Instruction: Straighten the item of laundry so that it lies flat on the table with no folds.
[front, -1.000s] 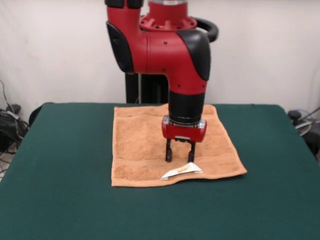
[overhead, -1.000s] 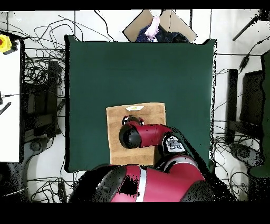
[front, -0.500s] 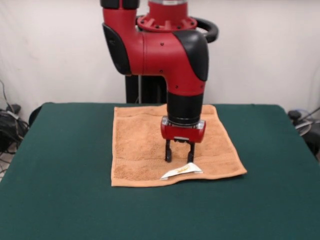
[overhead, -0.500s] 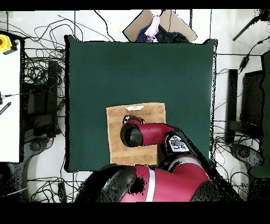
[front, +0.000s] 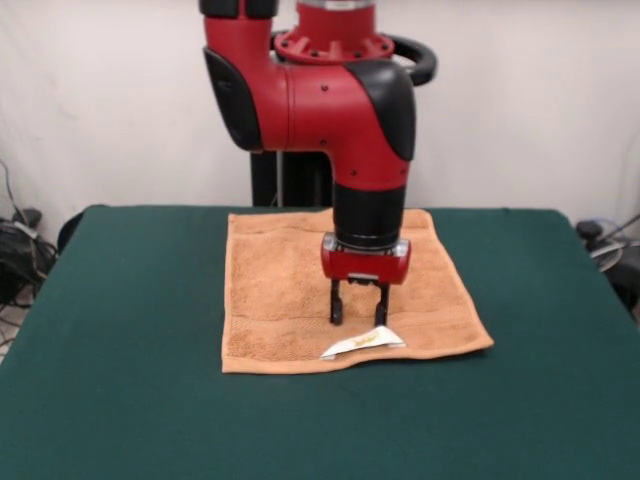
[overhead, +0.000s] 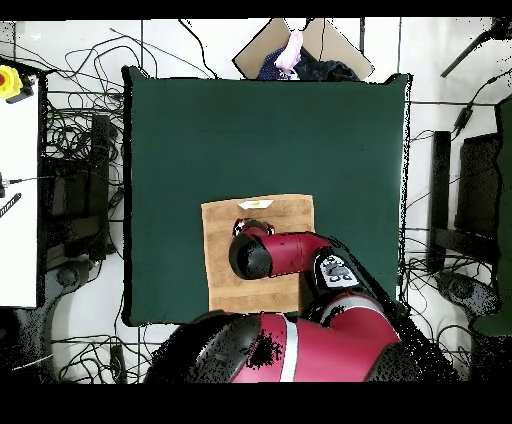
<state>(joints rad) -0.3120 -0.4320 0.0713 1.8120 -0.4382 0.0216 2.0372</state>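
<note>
My gripper (front: 360, 318) stands open, holding nothing. Its tips sit on the flat towel (front: 280, 290), just behind the white label (front: 362, 342).

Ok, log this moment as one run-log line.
towel: spread flat on table, no folds seen | label: at front edge | gripper: open, jaws down over towel beside label, holding nothing

Bare green desk (front: 120, 400) lies open in front of the towel (front: 280, 290) and to its left and right, and only the arm (front: 350, 110) with its tool (front: 360, 318), seemingly just above the cloth, stands in the way.
</note>
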